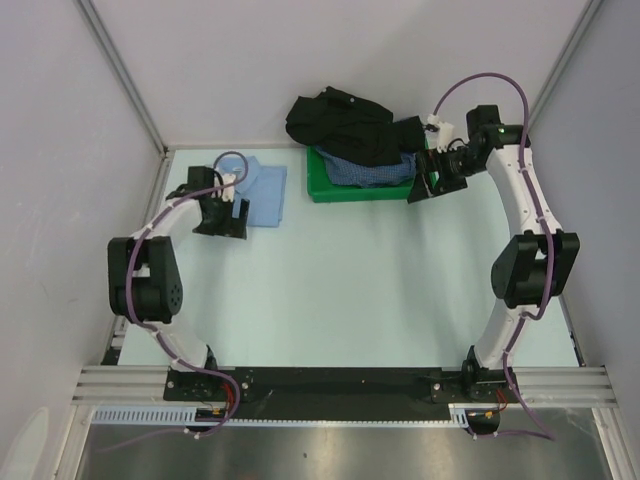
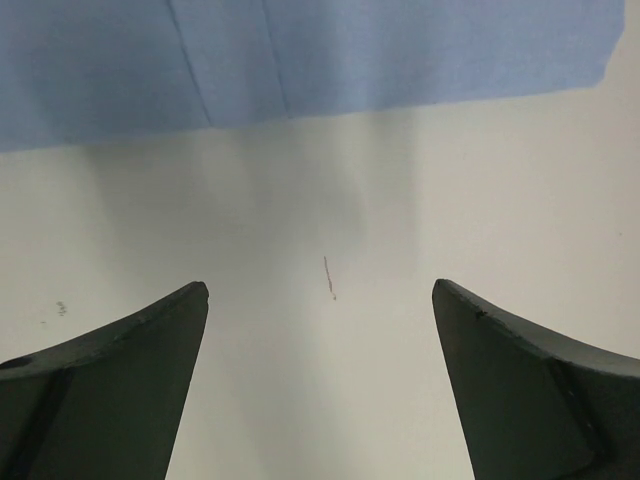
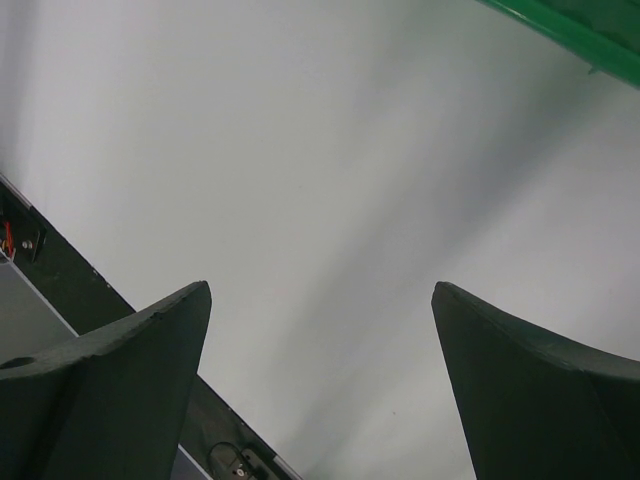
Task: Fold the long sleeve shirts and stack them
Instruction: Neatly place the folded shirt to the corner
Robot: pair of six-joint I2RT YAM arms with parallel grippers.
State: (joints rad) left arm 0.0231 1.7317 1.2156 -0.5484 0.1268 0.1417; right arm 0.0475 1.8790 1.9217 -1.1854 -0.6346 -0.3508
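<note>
A folded light blue shirt lies flat at the back left of the table; its near edge fills the top of the left wrist view. My left gripper is open and empty just in front of it. A black shirt is heaped over a dark-blue checked shirt in the green tray at the back middle. My right gripper is open and empty at the tray's right end, over bare table.
White walls close in the table on the left, back and right. A corner of the green tray shows in the right wrist view. The black base rail runs along the near edge.
</note>
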